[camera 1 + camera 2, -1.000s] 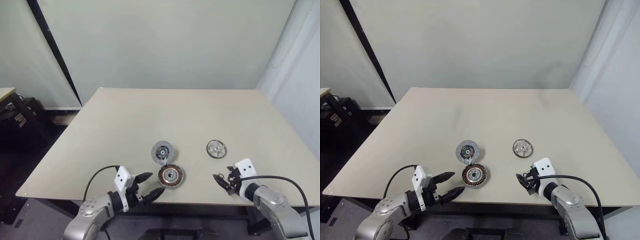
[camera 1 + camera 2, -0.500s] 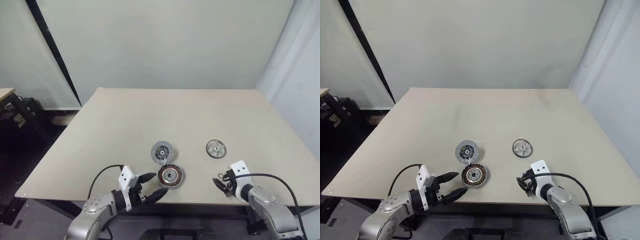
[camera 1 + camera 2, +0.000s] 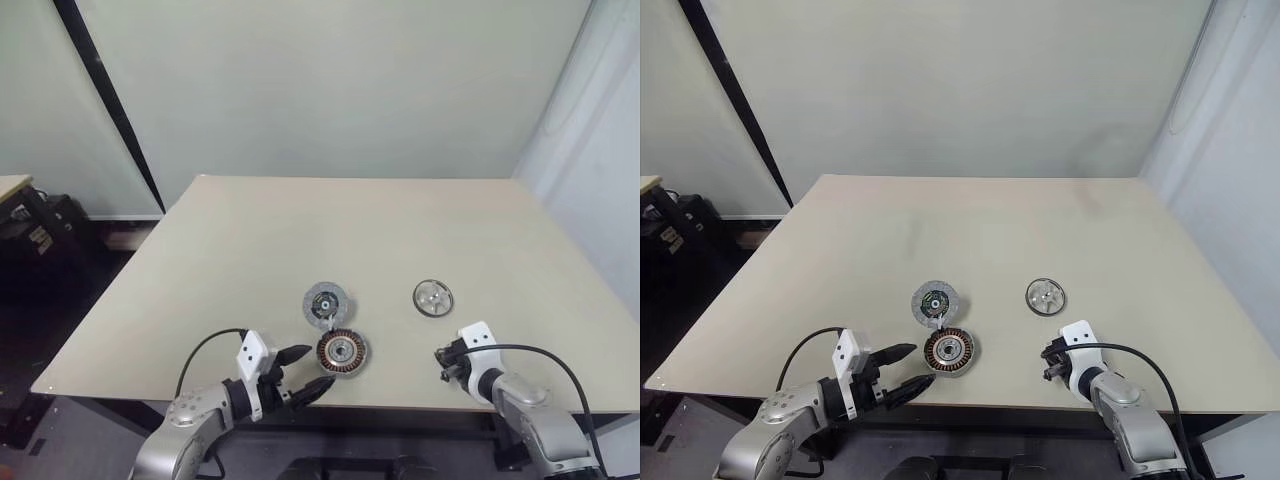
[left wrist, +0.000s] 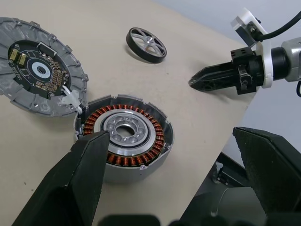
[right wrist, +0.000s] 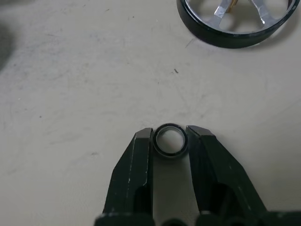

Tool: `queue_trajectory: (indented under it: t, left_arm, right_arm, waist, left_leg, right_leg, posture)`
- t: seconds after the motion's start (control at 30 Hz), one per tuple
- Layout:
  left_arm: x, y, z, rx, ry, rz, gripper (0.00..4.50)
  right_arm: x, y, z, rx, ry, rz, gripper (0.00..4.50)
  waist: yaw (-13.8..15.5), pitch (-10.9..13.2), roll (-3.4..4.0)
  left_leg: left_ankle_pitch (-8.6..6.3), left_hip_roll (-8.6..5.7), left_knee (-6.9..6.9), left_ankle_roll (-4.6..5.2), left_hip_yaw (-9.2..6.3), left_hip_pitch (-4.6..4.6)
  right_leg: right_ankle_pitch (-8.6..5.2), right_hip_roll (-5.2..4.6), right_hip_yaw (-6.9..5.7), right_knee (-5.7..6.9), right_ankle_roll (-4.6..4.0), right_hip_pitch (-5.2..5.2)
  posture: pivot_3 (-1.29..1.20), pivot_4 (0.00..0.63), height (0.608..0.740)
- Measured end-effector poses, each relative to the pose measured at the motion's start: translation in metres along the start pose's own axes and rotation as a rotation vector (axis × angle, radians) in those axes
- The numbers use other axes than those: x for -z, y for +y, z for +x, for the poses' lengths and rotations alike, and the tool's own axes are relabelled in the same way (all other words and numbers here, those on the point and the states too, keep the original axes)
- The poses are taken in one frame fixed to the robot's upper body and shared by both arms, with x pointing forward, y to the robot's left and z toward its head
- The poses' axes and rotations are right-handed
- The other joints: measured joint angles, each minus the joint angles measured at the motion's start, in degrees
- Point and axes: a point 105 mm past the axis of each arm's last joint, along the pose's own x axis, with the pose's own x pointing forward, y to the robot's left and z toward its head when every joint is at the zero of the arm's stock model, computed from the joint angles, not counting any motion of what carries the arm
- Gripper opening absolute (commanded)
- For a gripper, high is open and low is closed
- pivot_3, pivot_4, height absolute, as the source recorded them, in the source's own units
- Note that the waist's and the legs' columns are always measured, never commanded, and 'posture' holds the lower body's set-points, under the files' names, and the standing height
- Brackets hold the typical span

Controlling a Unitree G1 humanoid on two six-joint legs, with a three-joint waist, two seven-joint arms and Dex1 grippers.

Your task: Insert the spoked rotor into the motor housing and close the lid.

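The motor housing point(image 3: 342, 352) sits near the table's front edge, its copper windings point(image 4: 124, 136) facing up. Touching its far-left side, the lid point(image 3: 327, 303) lies flat with its dark inner ring up. The spoked rotor point(image 3: 433, 298) lies alone to the right, on the table. My left gripper point(image 3: 307, 368) is open, just left of the housing, low over the table. My right gripper point(image 5: 170, 136) is down at the table in front of the rotor, shut on a small dark ring point(image 5: 170, 140).
The beige table point(image 3: 300, 230) stretches wide behind the parts. Its front edge runs just under both grippers. A black cable point(image 3: 540, 352) trails from my right wrist. A pale wall stands behind the table.
My right gripper's fingers have closed on the small ring, and the hand has sunk slightly toward the table. The left gripper and the parts have stayed where they were.
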Motion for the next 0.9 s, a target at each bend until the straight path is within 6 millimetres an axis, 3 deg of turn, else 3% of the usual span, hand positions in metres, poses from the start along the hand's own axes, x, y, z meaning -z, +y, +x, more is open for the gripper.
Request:
queue_trajectory:
  t: [0.27,0.43,0.6,0.9]
  left_arm:
    - [0.002,0.009,-0.003,-0.035,-0.002,-0.001,4.50]
    - [0.003,0.021,-0.012,-0.077,0.008,0.009,4.50]
    - [0.005,0.028,-0.018,-0.100,0.016,0.018,4.50]
    - [0.005,0.030,-0.019,-0.110,0.011,0.058,4.50]
  right_arm:
    - [-0.009,0.003,0.002,-0.007,-0.035,0.005,0.75]
    - [-0.042,0.016,0.004,-0.060,-0.125,-0.053,0.75]
    - [-0.069,0.055,0.012,-0.210,-0.167,-0.130,0.75]
    - [-0.093,0.124,0.024,-0.451,-0.184,-0.227,0.75]
  waist:
    - [-0.06,0.00,0.01]
    - [-0.10,0.00,0.00]
    - [-0.12,0.00,0.00]
    - [-0.06,-0.01,-0.01]
  left_leg:
    - [0.03,0.01,-0.04,0.05,0.00,0.00]
    - [0.03,0.01,-0.03,0.05,-0.02,0.00]
    - [0.03,0.01,-0.05,0.05,-0.03,0.01]
    - [0.03,0.00,-0.07,0.06,-0.07,0.01]
  right_leg:
    - [0.00,0.01,0.00,0.01,0.00,-0.01]
    - [0.00,0.02,-0.02,0.01,0.00,-0.02]
    - [0.00,0.02,-0.02,0.01,0.00,-0.02]
    - [0.01,0.02,-0.06,0.01,0.02,-0.03]
  posture:
    - [0.00,0.000,0.740]
    - [0.00,0.000,0.740]
    - [0.00,0.000,0.740]
    - [0.00,0.000,0.740]
